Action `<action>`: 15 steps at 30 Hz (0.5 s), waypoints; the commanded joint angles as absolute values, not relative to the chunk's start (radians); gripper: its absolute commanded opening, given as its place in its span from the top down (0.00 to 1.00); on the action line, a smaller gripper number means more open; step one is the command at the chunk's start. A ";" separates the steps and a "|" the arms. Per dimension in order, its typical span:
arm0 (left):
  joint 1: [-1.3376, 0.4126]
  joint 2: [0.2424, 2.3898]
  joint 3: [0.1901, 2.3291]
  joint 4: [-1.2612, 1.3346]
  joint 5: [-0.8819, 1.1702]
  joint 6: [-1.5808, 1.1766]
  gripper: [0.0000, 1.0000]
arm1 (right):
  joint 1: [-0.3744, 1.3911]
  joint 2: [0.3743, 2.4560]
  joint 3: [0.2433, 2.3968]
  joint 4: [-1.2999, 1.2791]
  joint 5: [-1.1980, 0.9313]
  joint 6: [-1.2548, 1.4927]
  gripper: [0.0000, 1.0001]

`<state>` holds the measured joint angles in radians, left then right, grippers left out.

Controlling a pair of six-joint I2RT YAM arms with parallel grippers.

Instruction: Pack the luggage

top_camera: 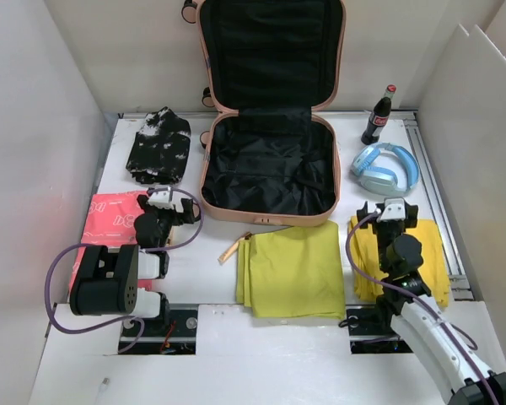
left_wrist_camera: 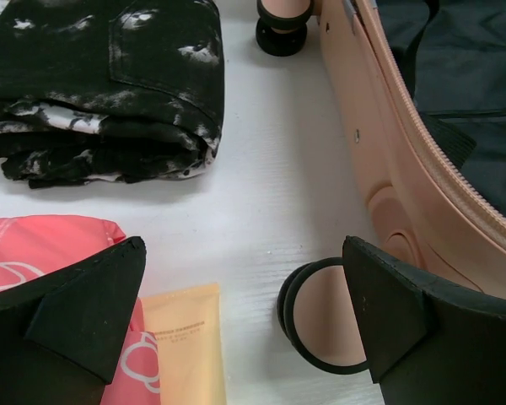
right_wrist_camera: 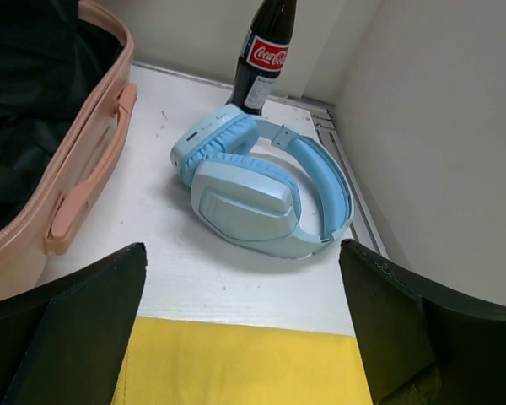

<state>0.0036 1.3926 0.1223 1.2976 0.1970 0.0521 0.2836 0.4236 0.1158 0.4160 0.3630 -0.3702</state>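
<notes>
The peach-pink luggage (top_camera: 209,181) lies open at the back centre, its black-lined lid leaning on the rear wall. Its shell (left_wrist_camera: 388,160) and a black wheel (left_wrist_camera: 320,316) show in the left wrist view, and its side handle (right_wrist_camera: 76,190) in the right wrist view. My left gripper (top_camera: 164,196) is open and empty, low over the table between a pink packet (top_camera: 110,221) and the luggage's left side. My right gripper (top_camera: 394,205) is open and empty over the far edge of a folded yellow cloth (top_camera: 434,253), just short of light-blue headphones (top_camera: 386,167).
A folded black-and-white garment (top_camera: 160,145) lies at the back left. A yellow-green cloth (top_camera: 293,268) lies front centre with a small peach tube (top_camera: 230,250) beside it. A cola bottle (top_camera: 378,116) stands at the back right. Another peach tube (left_wrist_camera: 181,337) lies by the packet. White walls enclose the table.
</notes>
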 commanded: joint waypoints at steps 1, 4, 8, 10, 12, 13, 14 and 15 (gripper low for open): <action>-0.009 1.370 0.124 1.548 0.149 0.060 0.00 | 0.295 0.457 0.167 0.440 0.402 -0.359 0.00; -0.029 1.370 0.114 1.575 0.118 0.060 0.00 | 0.295 0.498 0.210 0.431 0.436 -0.350 0.00; -0.040 1.289 0.030 1.674 0.194 0.089 0.00 | 0.295 0.554 0.313 0.373 0.465 -0.336 0.00; -0.040 1.019 0.053 1.333 0.303 0.218 0.00 | 0.285 0.581 0.372 0.315 0.450 -0.336 0.00; -0.049 0.846 0.226 0.950 0.519 0.427 0.00 | 0.266 0.647 0.489 0.256 0.425 -0.327 0.00; -0.058 0.763 0.280 0.828 0.520 0.457 0.00 | 0.233 0.681 0.538 0.174 0.407 -0.327 0.00; -0.077 0.741 0.326 0.683 0.496 0.392 0.00 | 0.212 0.766 0.654 0.123 0.390 -0.301 0.00; -0.086 0.726 0.413 0.626 0.383 0.358 0.00 | 0.159 0.817 0.716 0.022 0.326 -0.285 0.00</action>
<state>-0.0612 0.8074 0.2226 0.9108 0.3725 0.2855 0.2371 0.7120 0.5262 0.2024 0.4042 -0.3355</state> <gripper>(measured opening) 0.997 0.999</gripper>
